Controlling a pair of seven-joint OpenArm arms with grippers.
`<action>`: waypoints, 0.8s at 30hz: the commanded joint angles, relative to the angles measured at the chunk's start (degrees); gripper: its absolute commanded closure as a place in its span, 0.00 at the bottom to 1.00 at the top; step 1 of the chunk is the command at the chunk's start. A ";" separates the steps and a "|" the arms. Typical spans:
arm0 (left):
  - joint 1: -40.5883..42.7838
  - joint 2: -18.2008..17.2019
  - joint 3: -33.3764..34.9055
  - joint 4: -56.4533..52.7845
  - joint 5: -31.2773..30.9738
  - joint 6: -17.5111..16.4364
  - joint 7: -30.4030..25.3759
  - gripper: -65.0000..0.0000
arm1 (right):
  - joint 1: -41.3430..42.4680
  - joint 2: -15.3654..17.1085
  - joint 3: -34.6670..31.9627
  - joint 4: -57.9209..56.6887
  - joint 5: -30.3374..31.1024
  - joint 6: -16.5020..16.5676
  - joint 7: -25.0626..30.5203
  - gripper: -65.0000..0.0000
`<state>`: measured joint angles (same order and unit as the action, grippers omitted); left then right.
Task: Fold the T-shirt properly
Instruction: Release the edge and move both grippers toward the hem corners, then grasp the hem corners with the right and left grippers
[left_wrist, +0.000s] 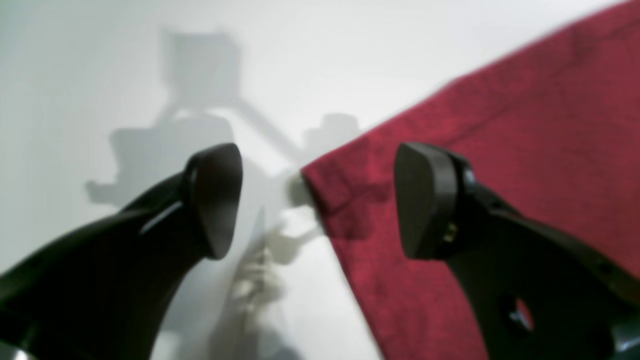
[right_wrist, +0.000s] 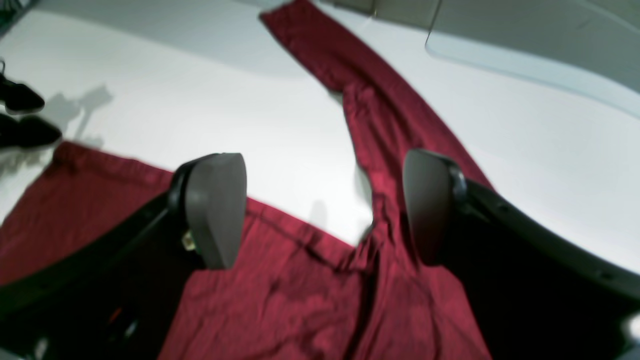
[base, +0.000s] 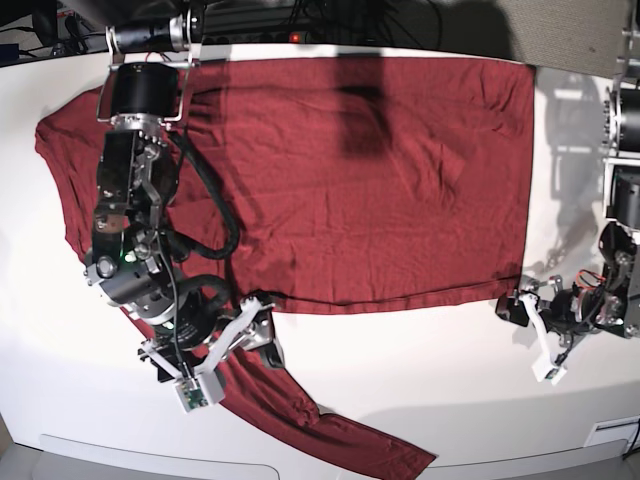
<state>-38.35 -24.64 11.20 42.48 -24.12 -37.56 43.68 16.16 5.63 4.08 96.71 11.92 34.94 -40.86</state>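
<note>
Here, nearest the front edge of the table (base: 420, 380), a sleeve (base: 330, 435) of the shirt (base: 360, 180) runs slantwise towards the front, its cuff close to the edge. My right gripper (right_wrist: 322, 207) hangs just over the place where that sleeve joins the body. Its jaws stand wide apart and hold nothing; between them I see the armpit seam, the sleeve stretching away, and bare white table in the crook between sleeve and body.

Off at the other side, my left gripper (left_wrist: 317, 200) sits low at the near corner of the shirt's hem. Its jaws are only partly open, with nothing in them. One finger (left_wrist: 215, 197) is over bare table, the other (left_wrist: 425, 200) over the red cloth, and the hem corner lies in the gap between them. I cannot tell whether either finger touches the cloth; the wrist view is blurred.

Farther back, the body of the shirt lies spread flat and wrinkled across the middle of the table, reaching up to the far edge. A dark shadow falls on the cloth near that edge. My right arm (base: 135, 180) lies over the shoulder end of the shirt.
</note>
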 joint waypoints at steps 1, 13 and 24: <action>-2.27 -1.22 -0.39 0.26 -1.70 -1.25 -0.98 0.30 | 1.38 0.07 0.09 0.74 0.94 0.00 1.53 0.27; -2.45 -1.99 -0.39 -12.76 -0.22 -2.44 -12.68 0.30 | 0.92 0.07 0.09 0.79 4.11 0.02 -4.24 0.27; -2.38 -1.86 -0.39 -13.79 -9.62 -2.44 -8.17 0.30 | -1.16 -0.24 0.09 0.79 7.87 0.20 -9.03 0.27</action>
<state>-38.76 -25.71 11.18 28.01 -32.73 -39.48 36.21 13.52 5.28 4.08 96.73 18.79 34.96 -51.33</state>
